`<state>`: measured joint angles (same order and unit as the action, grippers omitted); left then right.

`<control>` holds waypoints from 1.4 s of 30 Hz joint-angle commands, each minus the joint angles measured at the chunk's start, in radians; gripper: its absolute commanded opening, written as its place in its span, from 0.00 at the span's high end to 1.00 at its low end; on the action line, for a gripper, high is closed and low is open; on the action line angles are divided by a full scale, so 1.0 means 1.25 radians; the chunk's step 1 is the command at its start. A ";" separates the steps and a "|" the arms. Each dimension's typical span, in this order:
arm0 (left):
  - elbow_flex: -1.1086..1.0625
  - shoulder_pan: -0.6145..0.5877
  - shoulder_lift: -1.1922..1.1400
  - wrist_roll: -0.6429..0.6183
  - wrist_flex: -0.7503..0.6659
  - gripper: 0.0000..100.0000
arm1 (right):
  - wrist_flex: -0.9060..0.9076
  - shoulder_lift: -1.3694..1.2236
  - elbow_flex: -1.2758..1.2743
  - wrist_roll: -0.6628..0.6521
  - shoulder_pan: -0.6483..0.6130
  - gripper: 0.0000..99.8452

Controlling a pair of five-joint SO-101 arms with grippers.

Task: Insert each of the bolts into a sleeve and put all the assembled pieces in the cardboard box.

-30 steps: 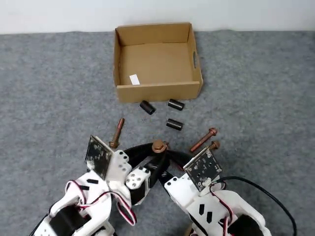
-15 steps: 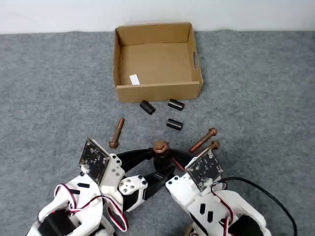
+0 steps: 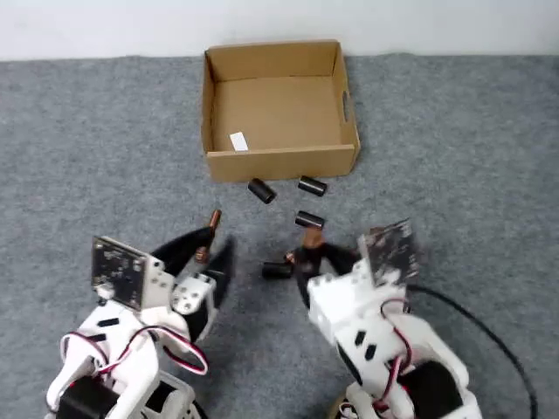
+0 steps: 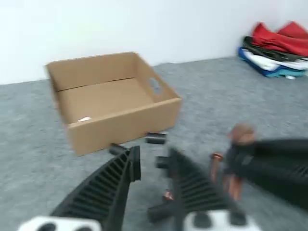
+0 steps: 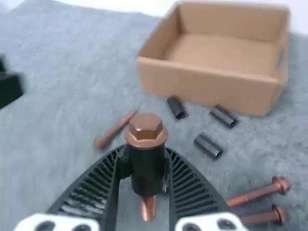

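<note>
- Right gripper (image 5: 144, 155) of mine is clamped on a sleeve (image 5: 144, 171) that has a bolt (image 5: 146, 131) through it, with the head out one end and the tip out the other.
- Left gripper (image 4: 153, 161) has its fingers apart and holds nothing, well away from a loose bolt (image 3: 208, 232).
- Box (image 3: 279, 163) sits on the carpet (image 3: 454, 131), well apart from both grippers.
- Two more bolts (image 5: 254, 192) lie side by side.
- Three loose sleeves (image 3: 310, 220) lie between the box and my grippers.
</note>
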<state>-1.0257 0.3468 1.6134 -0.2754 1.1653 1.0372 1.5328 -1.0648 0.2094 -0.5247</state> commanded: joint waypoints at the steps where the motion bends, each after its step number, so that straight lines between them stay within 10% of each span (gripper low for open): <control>1: -0.018 -0.104 0.001 0.006 0.011 1.00 | -0.096 -0.229 0.167 0.041 0.046 0.99; 14: -0.393 -0.394 0.002 0.007 -0.140 1.00 | -0.314 -0.953 0.717 0.068 0.172 0.99; 37: -0.528 -0.395 0.002 0.002 -0.270 1.00 | -0.251 -1.708 1.251 -0.095 0.186 0.98; 42: -0.528 -0.395 0.002 0.002 -0.269 1.00 | -0.150 -1.714 1.274 -0.110 0.185 0.85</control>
<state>-1.6932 -0.1473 1.6057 -0.2754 0.8600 0.7902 -0.6368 0.4480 0.0867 -0.2977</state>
